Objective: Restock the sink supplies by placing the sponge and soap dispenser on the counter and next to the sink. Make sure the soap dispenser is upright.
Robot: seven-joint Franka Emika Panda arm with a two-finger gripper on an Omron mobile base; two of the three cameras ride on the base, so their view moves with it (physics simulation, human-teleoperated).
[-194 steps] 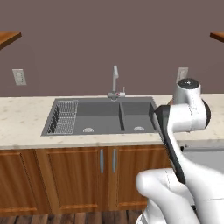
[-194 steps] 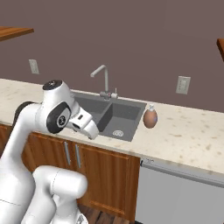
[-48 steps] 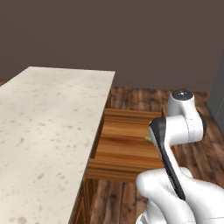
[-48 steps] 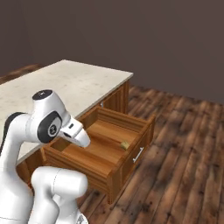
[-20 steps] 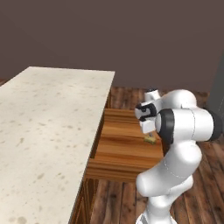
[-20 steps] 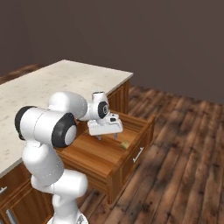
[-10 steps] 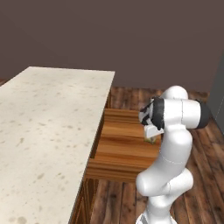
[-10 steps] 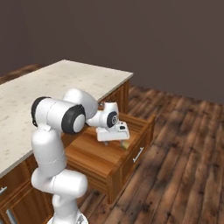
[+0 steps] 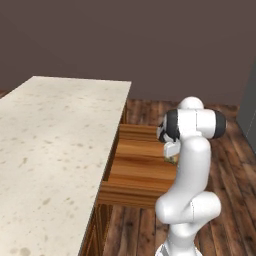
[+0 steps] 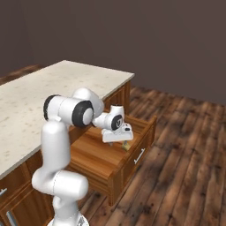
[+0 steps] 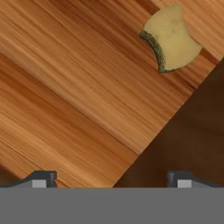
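Wooden drawer (image 10: pixel 95 160) floor under gripper (image 11: pixel 112 177); jaws spread wide, empty (pre-grasp hover, I judge). Sponge (image 11: pixel 171 38) lies flat ahead, right of jaw line, a little short of drawer wall

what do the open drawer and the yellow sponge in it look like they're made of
The drawer: wood with a smooth, warm brown finish, going by the long grain streaks. The sponge: seemingly soft foam, matte pale yellow and mottled, with a darker green scouring layer along its edge.

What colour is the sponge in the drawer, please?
Yellow-green with a darker edge; the sponge shows best in the hand view.
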